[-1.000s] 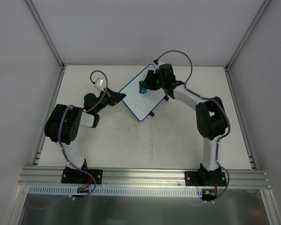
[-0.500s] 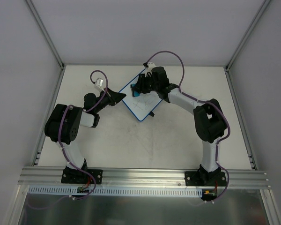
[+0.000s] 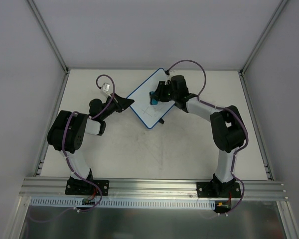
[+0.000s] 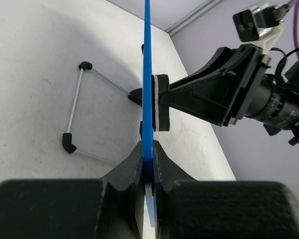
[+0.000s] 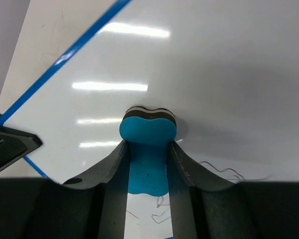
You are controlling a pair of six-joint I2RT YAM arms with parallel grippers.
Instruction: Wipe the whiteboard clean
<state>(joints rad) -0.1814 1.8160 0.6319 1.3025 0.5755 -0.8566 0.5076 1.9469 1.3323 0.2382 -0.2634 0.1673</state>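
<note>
The whiteboard (image 3: 142,105) is a white board with a thin blue rim, lying as a diamond at the back middle of the table. My left gripper (image 3: 130,103) is shut on its left edge; in the left wrist view (image 4: 148,162) the blue rim (image 4: 147,74) runs up edge-on between the jaws. My right gripper (image 3: 153,97) is shut on a blue bone-shaped eraser (image 5: 148,149) and presses its dark felt face against the board (image 5: 214,74). Faint pen lines (image 5: 224,173) remain beside and below the eraser.
The board's wire stand with black tips (image 4: 72,112) rests on the white table (image 3: 164,149). Grey walls and metal frame posts (image 3: 47,35) enclose the table on three sides. An aluminium rail (image 3: 149,186) runs along the near edge.
My right gripper swept the eraser left across the board, then back right toward the middle. The left gripper and the board stayed put.
</note>
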